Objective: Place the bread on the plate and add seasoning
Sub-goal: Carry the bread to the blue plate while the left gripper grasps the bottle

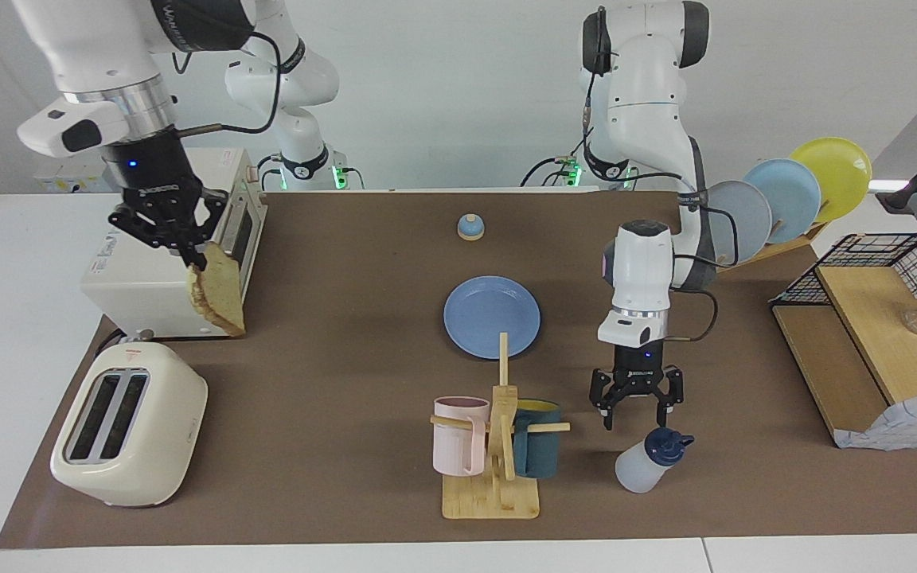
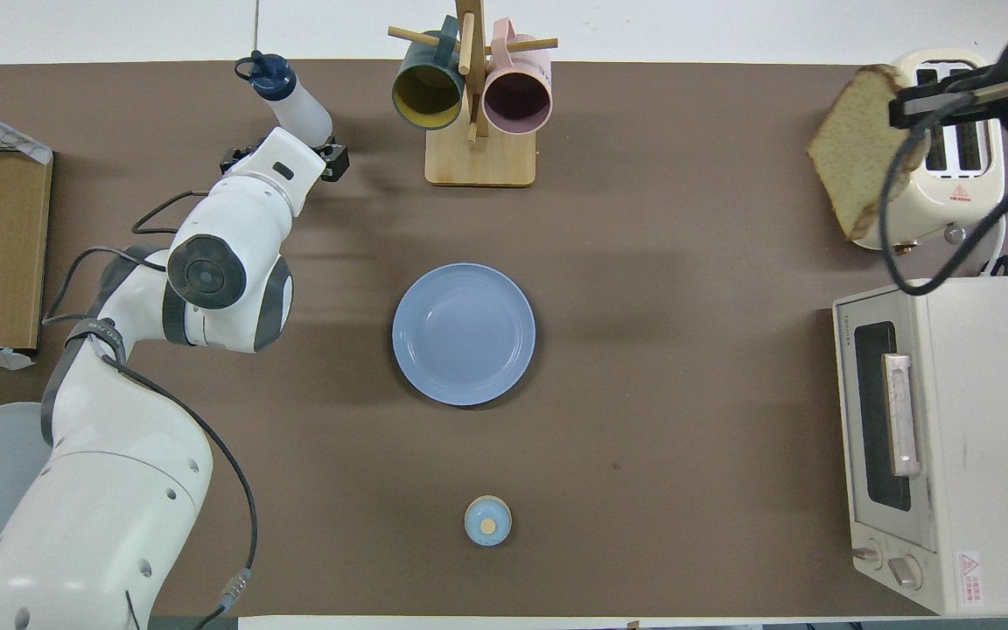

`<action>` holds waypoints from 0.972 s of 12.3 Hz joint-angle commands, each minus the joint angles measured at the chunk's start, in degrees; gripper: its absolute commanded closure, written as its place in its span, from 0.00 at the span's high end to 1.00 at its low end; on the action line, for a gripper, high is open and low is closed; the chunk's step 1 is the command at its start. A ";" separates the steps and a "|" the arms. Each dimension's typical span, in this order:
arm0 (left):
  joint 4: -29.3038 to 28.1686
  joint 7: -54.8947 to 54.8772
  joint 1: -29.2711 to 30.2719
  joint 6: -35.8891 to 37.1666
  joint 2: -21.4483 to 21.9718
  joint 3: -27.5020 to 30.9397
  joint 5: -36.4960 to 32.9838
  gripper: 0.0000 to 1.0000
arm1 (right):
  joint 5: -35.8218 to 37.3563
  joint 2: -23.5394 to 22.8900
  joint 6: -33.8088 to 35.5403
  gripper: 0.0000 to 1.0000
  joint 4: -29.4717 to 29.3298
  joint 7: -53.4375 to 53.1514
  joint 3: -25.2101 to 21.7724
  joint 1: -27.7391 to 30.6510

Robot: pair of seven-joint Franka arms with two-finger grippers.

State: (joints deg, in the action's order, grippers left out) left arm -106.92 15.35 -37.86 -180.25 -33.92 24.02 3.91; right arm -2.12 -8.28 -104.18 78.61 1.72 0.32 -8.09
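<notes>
A: Where is the bread (image 1: 218, 299)?

B: Up in the air, clamped by its top corner in the right gripper (image 1: 192, 256). It hangs at the right arm's end of the table, close to the toaster (image 1: 129, 436). From overhead the slice covers part of the toaster.

A: And the plate (image 1: 492, 316)?

B: Bare, in the middle of the table, well apart from both grippers. The mug rack (image 1: 497, 446) stands just beside it on the side away from the robots, close to the table edge farthest from them, with a pink mug (image 1: 458, 435) and a teal mug (image 1: 540, 448) hanging on its pegs.

A: The seasoning?

B: The bottle (image 1: 649, 461) stands upright near that same edge, toward the left arm's end, beside the rack. It stands on the table untouched.

A: What is the left gripper (image 1: 635, 420) doing?

B: It hangs just beside the bottle, fingers spread apart, holding nothing.

A: Anything else?

B: A small blue knob (image 1: 470, 228) sits near the robots' edge, nearer to them than the plate. A wire basket (image 1: 872, 274) is at the left arm's end.
</notes>
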 commanded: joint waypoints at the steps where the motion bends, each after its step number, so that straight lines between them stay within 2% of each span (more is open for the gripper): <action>1: 4.61 0.39 1.12 0.34 -2.90 1.03 0.31 1.00 | -0.70 3.70 -2.52 0.00 8.11 -8.00 0.12 -6.83; 3: 7.68 0.47 2.44 1.39 -5.09 0.77 0.31 1.00 | -0.78 5.64 -4.96 0.00 13.56 -16.80 0.29 -12.27; 5: 8.13 0.56 2.62 2.71 -5.19 0.50 0.40 1.00 | -0.87 6.26 -14.42 0.00 20.32 -27.06 0.38 -20.00; 7: 8.13 0.47 2.79 2.80 -5.27 0.06 0.31 1.00 | -0.70 3.64 -24.01 0.00 24.73 -34.47 0.38 -26.17; 10: 8.93 0.65 3.15 2.89 -5.97 -0.64 0.22 1.00 | -0.61 -2.25 -35.10 0.00 26.59 -38.97 0.29 -30.40; 11: 9.54 1.08 3.15 2.80 -6.93 -0.99 0.40 1.00 | -0.61 -2.35 -37.39 0.00 28.34 -39.42 0.38 -30.50; 12: 12.41 2.91 3.15 2.19 -9.82 -0.99 0.49 1.00 | -0.61 -3.05 -40.20 0.00 29.49 -39.77 0.38 -30.85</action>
State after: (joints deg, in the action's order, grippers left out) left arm -99.76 15.99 -35.31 -178.30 -38.98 23.49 4.01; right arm -2.35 -11.60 -140.73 105.78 -37.04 0.99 -38.77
